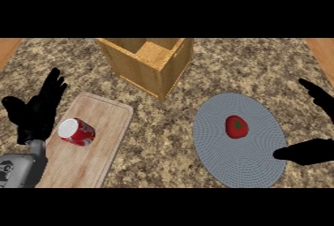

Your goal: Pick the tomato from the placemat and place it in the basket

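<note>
head view: my right hand (313, 150), spread wide, flanks the tomato (237, 126) on the placemat (222, 163). i should centre on it before closing, then lift towards the far basket (149, 66).

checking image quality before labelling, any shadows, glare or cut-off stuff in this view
Head view: lighting is even, with no glare or strong cast shadows on the tomato or grey placemat. The black right hand is cropped by the right edge and shows as a dark silhouette with little surface detail. The basket is cut off at the top.
</note>
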